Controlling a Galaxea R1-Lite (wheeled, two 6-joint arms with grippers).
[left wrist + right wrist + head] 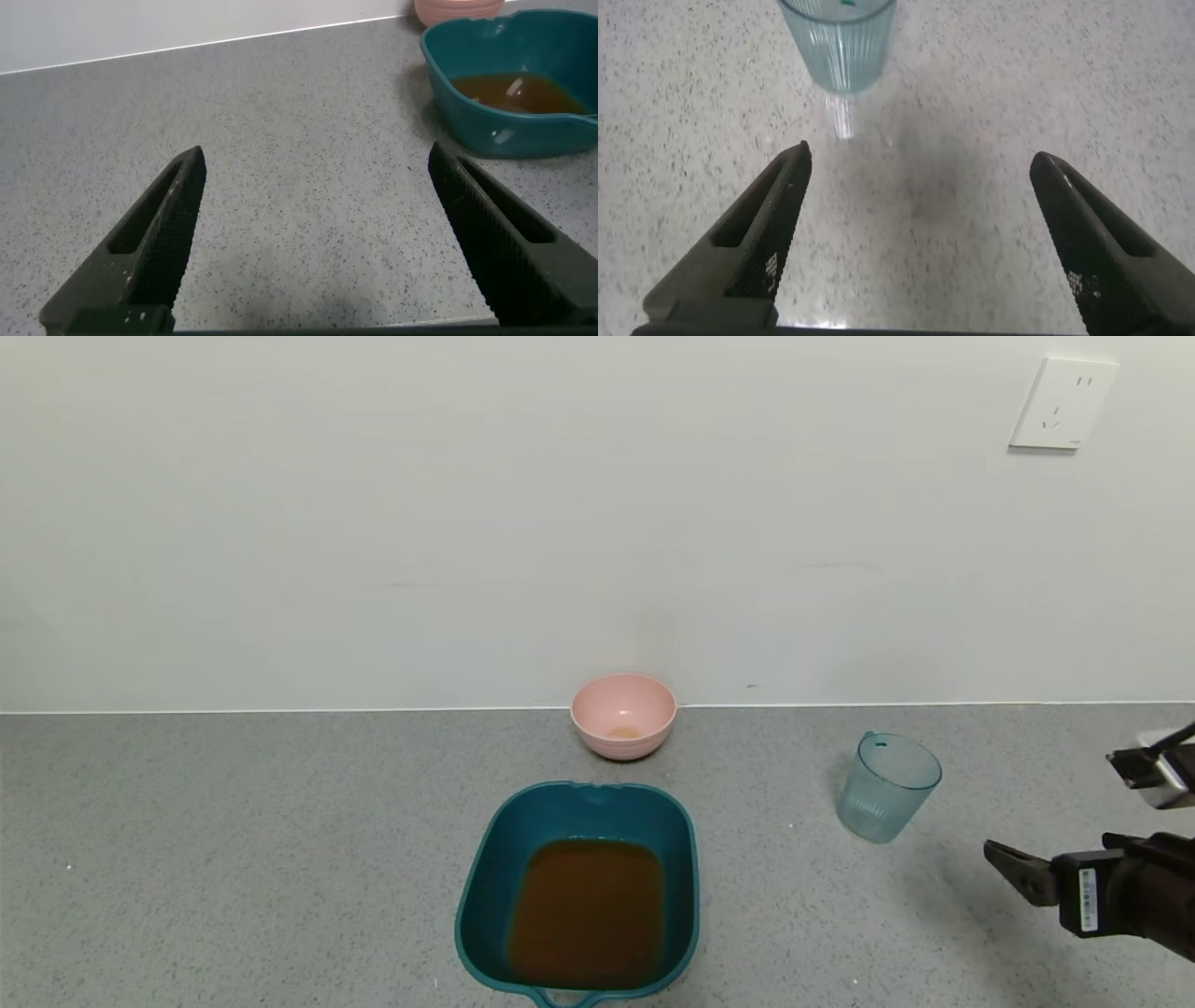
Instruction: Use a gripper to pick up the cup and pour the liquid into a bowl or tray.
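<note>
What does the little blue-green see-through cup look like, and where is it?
The cup is small, see-through blue-green plastic with fine ribs down its sides and a small tab at its rim. It stands upright on the grey speckled counter, looks empty, and nothing touches it. It sits to the right of the teal tray. The right gripper faces it, jaws wide open.

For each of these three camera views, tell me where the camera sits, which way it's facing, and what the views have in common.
Head view: on the robot's head, facing forward and down at the counter and wall; the open right end effector shows at the right edge.
Left wrist view: on the left arm, looking past the open left end effector across the counter toward the teal tray.
Right wrist view: on the right arm, looking down past its fingers at the upright cup.
Shared: the head view also shows the tray and cup.
</note>
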